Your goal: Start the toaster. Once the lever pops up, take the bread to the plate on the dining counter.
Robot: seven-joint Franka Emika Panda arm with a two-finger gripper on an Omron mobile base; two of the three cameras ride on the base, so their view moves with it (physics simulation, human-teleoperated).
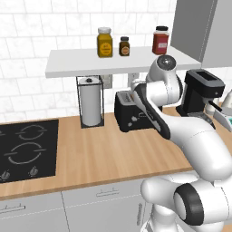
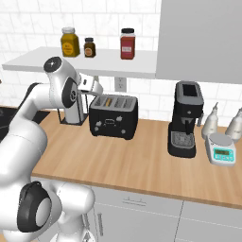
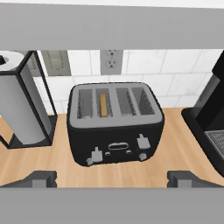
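Wide-open gripper point(image 3: 112, 179) is hovering above the toaster point(image 3: 116, 124); its bread point(image 3: 103, 105), likely light and crumbly, is offering only its top edge.

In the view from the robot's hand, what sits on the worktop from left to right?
Paper towel roll → toaster, with the bread in its second slot from the left → coffee machine.

A black toaster point(image 3: 116, 131) with a grey top and a tan-brown slice of bread point(image 3: 103, 105) stood on a light-wood worktop point(image 2: 137, 160), beside a black coffee machine point(image 2: 185, 120), white tiled wall point(image 1: 27, 31), and yellow, brown and red jars point(image 1: 104, 42).
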